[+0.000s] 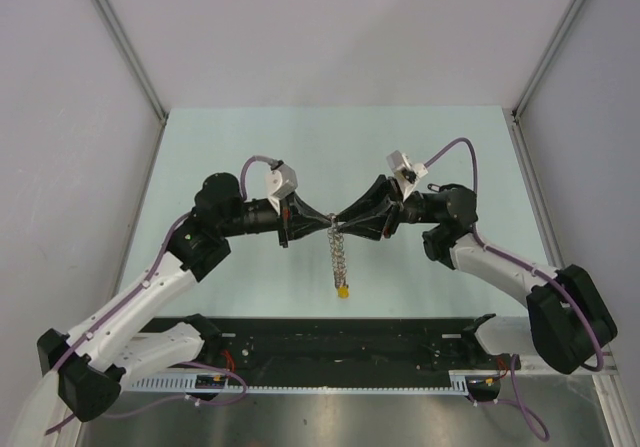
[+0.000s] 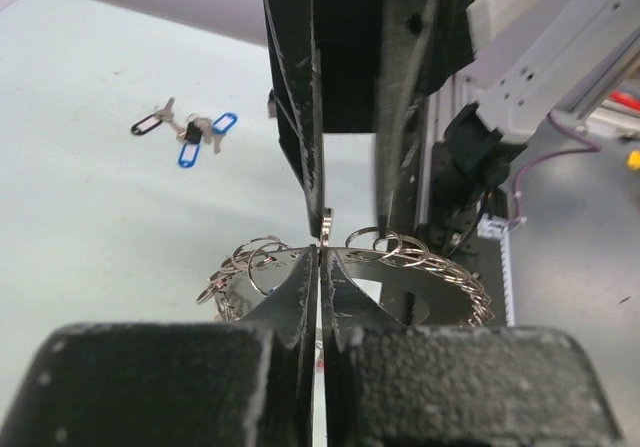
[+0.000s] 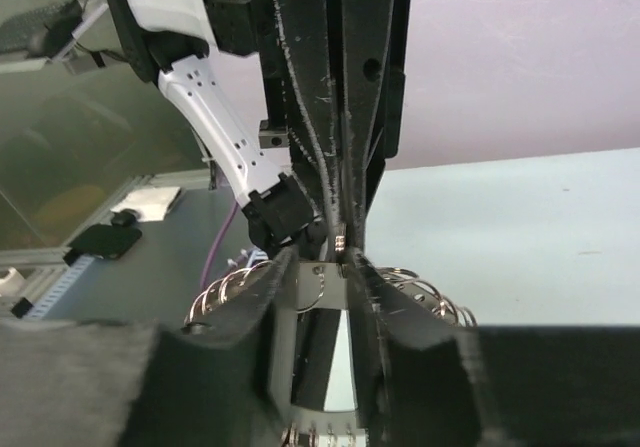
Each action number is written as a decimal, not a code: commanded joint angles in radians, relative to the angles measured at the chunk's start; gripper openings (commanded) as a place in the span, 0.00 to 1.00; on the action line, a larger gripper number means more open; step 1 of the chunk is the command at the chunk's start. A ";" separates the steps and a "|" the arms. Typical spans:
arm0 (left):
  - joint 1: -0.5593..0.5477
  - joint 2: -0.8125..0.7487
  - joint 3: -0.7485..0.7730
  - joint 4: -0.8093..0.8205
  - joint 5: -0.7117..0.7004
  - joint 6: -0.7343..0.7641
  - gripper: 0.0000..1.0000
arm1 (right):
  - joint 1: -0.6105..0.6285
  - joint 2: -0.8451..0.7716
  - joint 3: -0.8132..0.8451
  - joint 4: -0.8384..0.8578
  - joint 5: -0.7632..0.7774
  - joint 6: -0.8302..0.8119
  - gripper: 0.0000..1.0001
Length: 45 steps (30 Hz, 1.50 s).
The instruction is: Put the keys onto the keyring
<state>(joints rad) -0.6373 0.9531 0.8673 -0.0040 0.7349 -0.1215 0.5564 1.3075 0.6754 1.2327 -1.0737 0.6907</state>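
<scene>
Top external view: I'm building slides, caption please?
Tip to tip with the parted right claw, left claw pinches the dangling keyring.

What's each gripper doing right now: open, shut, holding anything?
Left gripper: closed on the keyring.
Right gripper: partly open at the same keyring, facing the left one.

Your worktop is a plain pale-green sheet. On it you have one small cluster of keys, lying flat and bunched together. Their silver blades carry one black tag and two blue tags, with bare surface all around them.
</scene>
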 commanded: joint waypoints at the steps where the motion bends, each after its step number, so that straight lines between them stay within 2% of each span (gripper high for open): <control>1: 0.001 0.003 0.090 -0.169 -0.051 0.187 0.00 | 0.013 -0.111 0.027 -0.217 0.009 -0.245 0.46; 3: 0.002 0.009 0.102 -0.226 -0.060 0.216 0.01 | 0.013 -0.173 0.029 -0.388 0.069 -0.362 0.55; 4: 0.002 0.012 0.117 -0.247 -0.066 0.244 0.01 | 0.013 -0.195 0.032 -0.453 0.093 -0.403 0.62; 5: 0.002 0.019 0.125 -0.290 -0.084 0.256 0.00 | 0.017 -0.221 0.041 -0.590 0.160 -0.445 0.65; 6: 0.002 0.022 0.133 -0.313 -0.098 0.270 0.00 | 0.020 -0.259 0.047 -0.661 0.190 -0.556 0.67; 8: 0.002 0.039 0.160 -0.382 -0.153 0.299 0.01 | 0.037 -0.290 0.049 -0.811 0.239 -0.676 0.69; 12: 0.001 0.079 0.220 -0.499 -0.206 0.329 0.00 | 0.037 -0.333 0.070 -0.930 0.325 -0.688 0.74; 17: -0.002 0.096 0.243 -0.564 -0.201 0.382 0.00 | 0.043 -0.289 0.082 -0.978 0.302 -0.744 0.73; 20: -0.002 0.087 0.205 -0.528 -0.167 0.396 0.00 | 0.045 -0.234 0.088 -0.938 0.276 -0.760 0.69; 30: -0.002 0.067 0.105 -0.410 -0.028 0.391 0.00 | 0.069 -0.048 0.157 -0.817 0.100 -0.797 0.41; 37: -0.001 0.082 0.102 -0.393 -0.005 0.387 0.00 | 0.076 -0.007 0.177 -0.840 0.017 -0.823 0.36; 41: -0.001 0.085 0.101 -0.389 0.006 0.382 0.00 | 0.079 0.009 0.184 -0.843 0.001 -0.832 0.26; 45: -0.001 0.082 0.098 -0.378 0.011 0.376 0.00 | 0.085 0.025 0.197 -0.842 -0.023 -0.830 0.20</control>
<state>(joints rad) -0.6373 1.0500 0.9611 -0.4458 0.6846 0.2440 0.6312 1.3193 0.8207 0.3637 -1.0477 -0.1173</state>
